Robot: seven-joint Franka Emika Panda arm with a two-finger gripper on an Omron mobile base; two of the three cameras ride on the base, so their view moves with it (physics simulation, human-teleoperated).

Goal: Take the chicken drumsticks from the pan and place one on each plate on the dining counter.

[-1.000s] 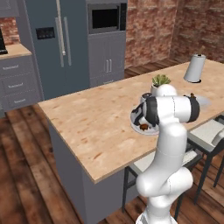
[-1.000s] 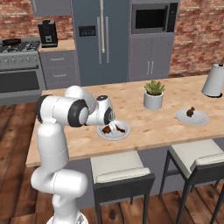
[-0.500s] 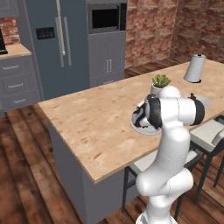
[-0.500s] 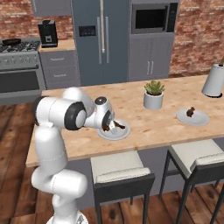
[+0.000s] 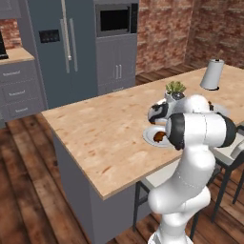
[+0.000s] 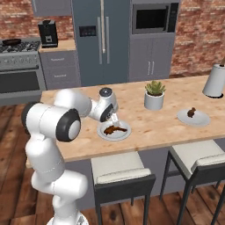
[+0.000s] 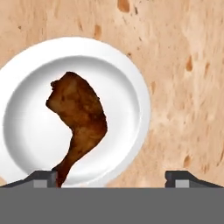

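Jaws and load: the gripper (image 7: 112, 177) hangs just above the near plate (image 7: 131, 83) with its two dark fingertips (image 7: 43, 177) spread wide apart and nothing clamped between them. One tip stands right at the thin bone end of the chicken drumstick (image 7: 81, 120); whether it touches the bone cannot be told. The other tip stands over bare wood beyond the plate's rim. The drumstick is a glossy reddish-brown piece lying flat inside the plate, thick meaty end toward the plate's middle, narrowing in a slight curve to the bone end near the rim. In the right base view the same drumstick (image 6: 115, 129) lies on the near plate (image 6: 103, 135), directly under the gripper (image 6: 113, 117), which points down from the white arm's wrist. In the left base view the near plate (image 5: 149, 135) shows at the arm's elbow with the drumstick (image 5: 159, 137) partly hidden behind it. Both plates rest on the dining counter (image 6: 149, 123), a light wooden slab top. Well to the right along the counter, the far plate (image 6: 198, 119) carries a second drumstick (image 6: 191, 113). Between the two plates and farther back stands a small potted plant (image 6: 154, 94) in a pale pot; a grey-white canister (image 6: 215, 81) stands near the counter's far end. Grey-cushioned stools (image 6: 122, 173) stand along the counter's near edge.
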